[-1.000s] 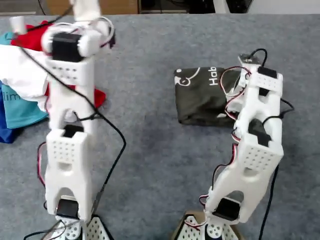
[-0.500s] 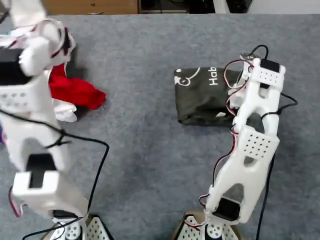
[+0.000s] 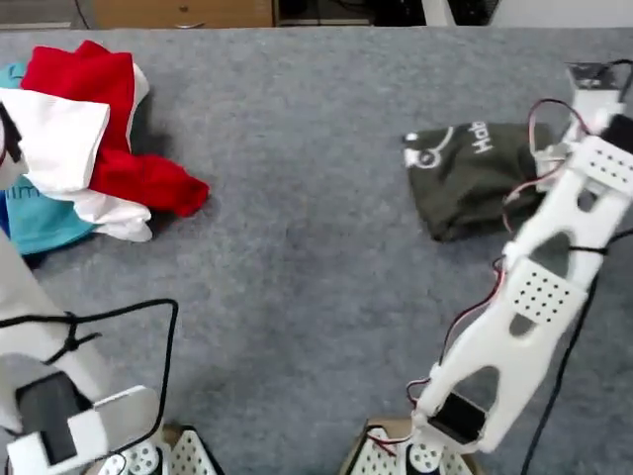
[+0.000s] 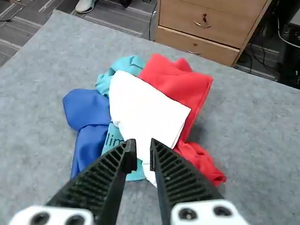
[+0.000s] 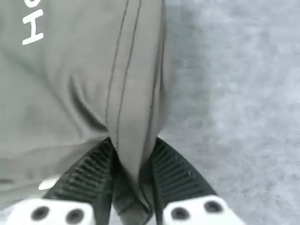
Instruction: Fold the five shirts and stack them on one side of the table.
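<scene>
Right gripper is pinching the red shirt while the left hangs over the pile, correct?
Not quite: the right wrist view shows the right gripper pinching the dark shirt, not the red shirt. The left gripper does hang over the pile.

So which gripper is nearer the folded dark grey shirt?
Right. The right gripper clamps the dark grey shirt; the left gripper hangs above the coloured shirt pile across the table.

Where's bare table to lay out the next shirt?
The wide middle of the table is bare, between the shirt pile at far left and the dark shirt held by the right gripper. Both those ends are crowded.
</scene>
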Controlling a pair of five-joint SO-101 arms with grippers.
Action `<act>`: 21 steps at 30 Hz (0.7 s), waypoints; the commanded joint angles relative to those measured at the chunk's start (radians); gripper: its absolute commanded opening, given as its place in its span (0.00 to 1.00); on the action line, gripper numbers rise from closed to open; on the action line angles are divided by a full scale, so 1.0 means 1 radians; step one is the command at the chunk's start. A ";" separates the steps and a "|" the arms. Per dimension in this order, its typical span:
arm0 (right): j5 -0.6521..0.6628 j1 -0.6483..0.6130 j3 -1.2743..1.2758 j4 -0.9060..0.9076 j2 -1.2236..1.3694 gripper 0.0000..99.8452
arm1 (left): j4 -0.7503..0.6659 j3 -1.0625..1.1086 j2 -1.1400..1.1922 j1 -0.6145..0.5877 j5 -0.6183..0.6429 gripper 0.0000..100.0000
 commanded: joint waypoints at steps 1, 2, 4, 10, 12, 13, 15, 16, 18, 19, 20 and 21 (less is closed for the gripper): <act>0.031 0.048 -0.099 -0.008 0.039 0.00 | 0.011 0.026 -0.061 -0.009 -0.009 0.07; 0.038 0.054 -0.108 -0.015 0.062 0.00 | 0.011 0.032 -0.067 -0.009 -0.009 0.07; 0.057 0.064 -0.128 -0.032 0.104 0.00 | 0.011 0.041 -0.076 -0.009 -0.009 0.07; 0.137 0.064 -0.232 -0.015 0.185 0.01 | 0.011 0.041 -0.076 -0.015 -0.009 0.07; 0.118 0.073 -0.292 0.017 0.191 0.08 | 0.011 0.054 -0.074 -0.017 -0.009 0.10; 0.103 0.081 -0.326 0.032 0.191 0.14 | 0.011 0.071 -0.074 -0.018 -0.005 0.12; 0.087 0.097 -0.346 0.041 0.173 0.23 | 0.011 0.114 -0.074 -0.018 0.015 0.16; 0.095 0.101 -0.341 0.044 0.145 0.27 | 0.011 0.138 -0.074 -0.025 0.046 0.17; 0.100 0.108 -0.338 0.063 0.085 0.29 | 0.011 0.192 -0.071 -0.071 0.103 0.19; 0.098 0.113 -0.338 0.072 0.054 0.29 | 0.009 0.219 -0.070 -0.089 0.112 0.19; 0.098 0.114 -0.340 0.080 0.019 0.28 | 0.003 0.253 -0.064 -0.092 0.114 0.19; 0.098 0.113 -0.338 0.086 -0.018 0.27 | -0.020 0.292 -0.053 -0.094 0.114 0.19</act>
